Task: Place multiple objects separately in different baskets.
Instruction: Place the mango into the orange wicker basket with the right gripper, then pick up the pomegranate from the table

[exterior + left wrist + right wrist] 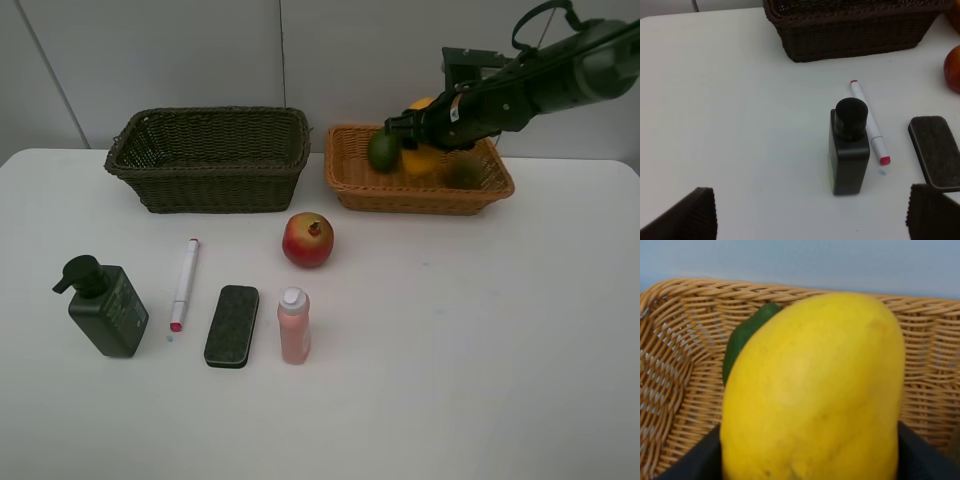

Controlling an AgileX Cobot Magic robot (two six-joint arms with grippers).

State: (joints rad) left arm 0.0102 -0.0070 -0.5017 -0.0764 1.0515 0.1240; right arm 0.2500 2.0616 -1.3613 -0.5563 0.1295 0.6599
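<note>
A: Which step is this?
B: Fruit sorting. The right hand (415, 130) grips the mango (418, 160) over the orange basket (420, 203), upper right of the frame, beside the lime (383, 150).
A: Next?
B: Probably lower it and release. The left hand (810, 215) hangs open near the pump bottle (849, 150).

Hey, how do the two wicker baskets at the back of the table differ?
The dark green-brown woven basket is deeper, with taller walls; the orange-tan woven basket is shallower. No item shows inside the dark one, while the orange-tan one holds a round green lime, and the right gripper grips a yellow mango over it. Both are rectangular and wicker, standing side by side.
</note>
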